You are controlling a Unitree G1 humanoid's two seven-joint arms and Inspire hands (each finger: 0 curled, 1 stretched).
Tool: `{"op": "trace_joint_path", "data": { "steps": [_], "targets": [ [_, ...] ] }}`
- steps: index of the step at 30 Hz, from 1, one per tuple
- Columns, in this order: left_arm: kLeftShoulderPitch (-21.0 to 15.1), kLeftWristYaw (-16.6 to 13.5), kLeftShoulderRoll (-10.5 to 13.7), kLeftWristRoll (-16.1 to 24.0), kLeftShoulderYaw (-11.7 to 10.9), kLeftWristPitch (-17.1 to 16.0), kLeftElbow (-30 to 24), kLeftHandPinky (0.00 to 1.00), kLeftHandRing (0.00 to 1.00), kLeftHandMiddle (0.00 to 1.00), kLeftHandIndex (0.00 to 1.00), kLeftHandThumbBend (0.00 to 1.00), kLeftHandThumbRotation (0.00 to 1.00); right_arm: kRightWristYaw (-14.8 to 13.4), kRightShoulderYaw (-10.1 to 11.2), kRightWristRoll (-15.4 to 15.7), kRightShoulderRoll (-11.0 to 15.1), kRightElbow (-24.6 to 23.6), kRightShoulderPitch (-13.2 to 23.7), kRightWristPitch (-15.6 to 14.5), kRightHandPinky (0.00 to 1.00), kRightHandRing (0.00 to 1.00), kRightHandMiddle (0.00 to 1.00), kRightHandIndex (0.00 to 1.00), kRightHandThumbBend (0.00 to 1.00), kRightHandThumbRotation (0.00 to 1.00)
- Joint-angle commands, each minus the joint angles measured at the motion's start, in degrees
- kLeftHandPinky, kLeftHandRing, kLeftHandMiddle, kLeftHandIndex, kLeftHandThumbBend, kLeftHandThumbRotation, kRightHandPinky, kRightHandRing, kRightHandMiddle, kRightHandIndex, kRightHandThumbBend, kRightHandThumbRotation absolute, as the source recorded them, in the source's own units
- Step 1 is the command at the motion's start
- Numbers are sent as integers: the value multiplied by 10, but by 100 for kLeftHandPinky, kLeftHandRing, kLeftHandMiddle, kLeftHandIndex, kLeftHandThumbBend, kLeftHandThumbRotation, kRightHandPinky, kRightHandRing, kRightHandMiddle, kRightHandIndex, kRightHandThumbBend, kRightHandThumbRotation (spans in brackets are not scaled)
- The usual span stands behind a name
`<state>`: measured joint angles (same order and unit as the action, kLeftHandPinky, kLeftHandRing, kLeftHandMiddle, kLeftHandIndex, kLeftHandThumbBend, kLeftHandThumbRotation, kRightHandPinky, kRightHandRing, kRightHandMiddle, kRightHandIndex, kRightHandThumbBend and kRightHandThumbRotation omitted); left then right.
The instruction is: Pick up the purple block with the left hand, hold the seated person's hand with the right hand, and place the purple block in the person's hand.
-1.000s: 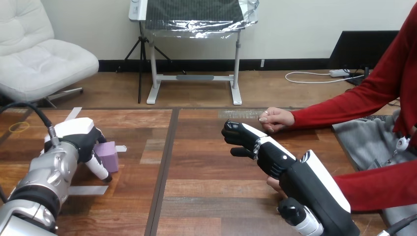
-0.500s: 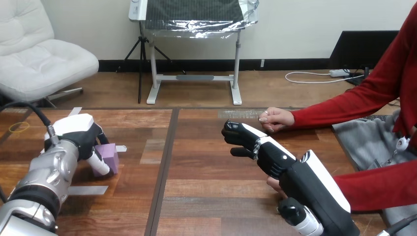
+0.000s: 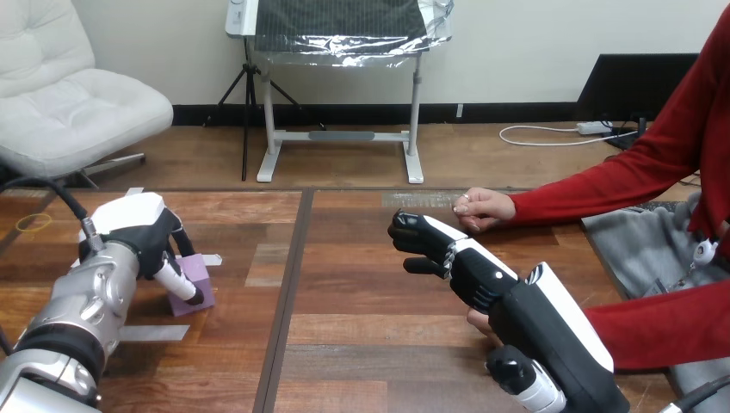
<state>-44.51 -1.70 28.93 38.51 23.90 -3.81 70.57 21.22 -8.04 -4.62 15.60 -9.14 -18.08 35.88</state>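
**L hand [image 3: 138, 237] on purple block [image 3: 200, 268]; R hand [image 3: 439, 245] short of person's hand [image 3: 484, 209]**

Ref = dark seam [image 3: 287, 284] running down the bench [image 3: 361, 344].

Block: left of seam, well apart from it, sitting on the bench. A grey tape strip [image 3: 155, 333] lies on the same side of the seam, nearer the robot.

L hand: over the block from the side away from the seam. Fingers curled round it, one across the near face, the rest behind the top edge. Pinch looks made, can't tell how firm. Block's base looks to be on the wood, so not lifted yet.

R hand: right of seam, near it, up off the bench. Fingers mostly open, nothing in it.

Person's hand: just beyond R hand, further right of seam, resting closed on the bench. The two look apart; palm not offered.

Handling (judgement):
- Block prob. foam or light plastic: light, stiff enough, matte faces, not slippery, not fragile.
- Small vs the hand, so the risk is tipping or squirting out if pinched on a corner.
- Best hold: two opposite flat faces at mid-height, thumb vs fingers, underside left clear for setting into a palm.

Stage (est.): step 1 of 3, at the grasp. Next needs a straight lift w/o rotation. R hand must move closer before it can take the person's hand.
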Motion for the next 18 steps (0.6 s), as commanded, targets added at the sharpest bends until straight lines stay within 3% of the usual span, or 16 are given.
{"op": "trace_joint_path", "data": {
  "steps": [1, 11, 18],
  "targets": [
    [-36, -23, 0, -11, -8, -11, -7, 26, 34, 43, 54, 66, 0, -8, 11, -5, -5, -23, 17, 1, 84, 89, 89, 89, 100, 100],
    [-34, -35, 0, -14, -8, -18, -7, 18, 25, 35, 49, 65, 0, -10, 12, 0, -6, -23, 19, 1, 84, 88, 89, 89, 100, 100],
    [-34, -38, 0, -15, -8, -17, -7, 20, 29, 39, 48, 68, 0, -10, 11, -1, -7, -20, 20, 3, 84, 88, 89, 89, 100, 100]
  ]
}}
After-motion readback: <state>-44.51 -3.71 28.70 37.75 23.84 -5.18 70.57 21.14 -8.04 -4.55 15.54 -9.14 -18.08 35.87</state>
